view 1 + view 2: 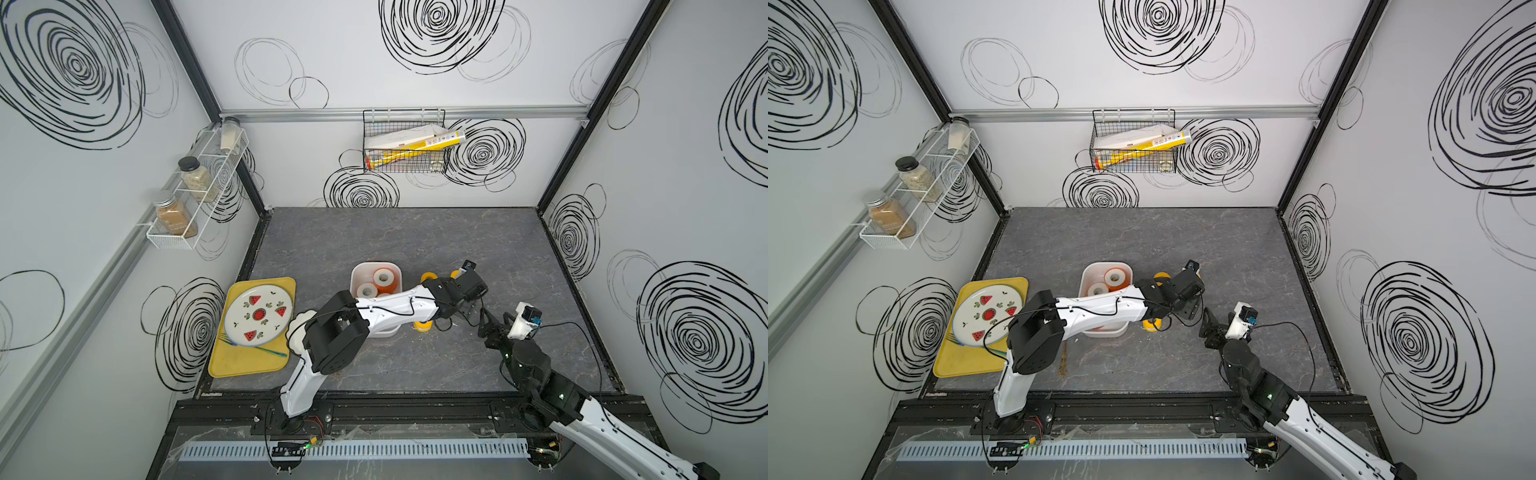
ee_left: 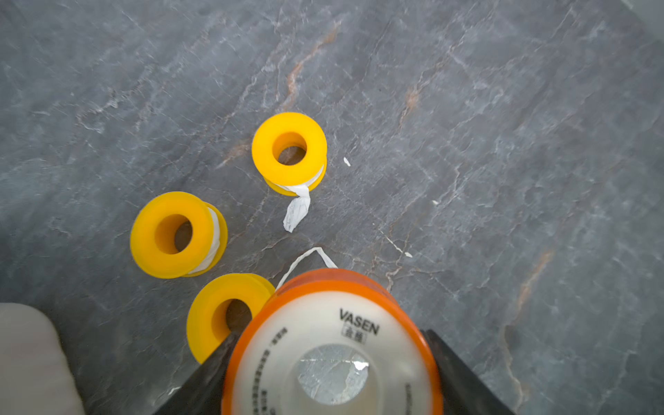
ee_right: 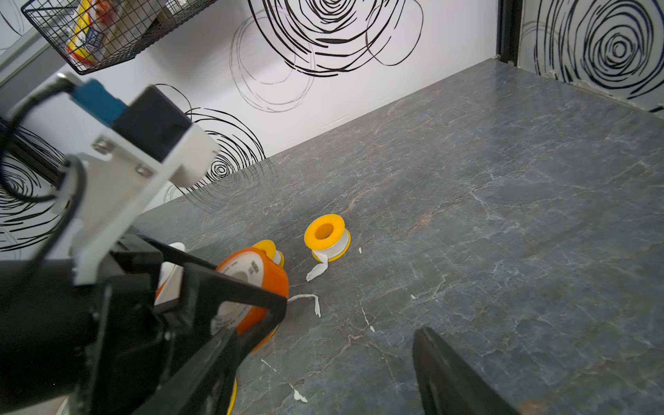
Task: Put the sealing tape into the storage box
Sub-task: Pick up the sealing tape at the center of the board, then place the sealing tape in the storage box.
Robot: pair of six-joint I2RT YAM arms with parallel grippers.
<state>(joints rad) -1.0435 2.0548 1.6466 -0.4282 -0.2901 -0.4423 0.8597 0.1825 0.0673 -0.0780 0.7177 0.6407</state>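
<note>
Storage is being carried on: three rolls (image 1: 382,277) seen in the box (image 1: 354,279); beside it an orange roll (image 2: 332,345) is being gripped by the left gripper (image 2: 330,332), three yellow rolls (image 2: 289,143) waiting, right gripper (image 1: 494,323) held open

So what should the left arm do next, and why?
Probably carry the roll to the box. The left pincer holds the orange roll up off the table, with a yellow roll close below it. Keeping it up should clear that on the way to the box.
</note>
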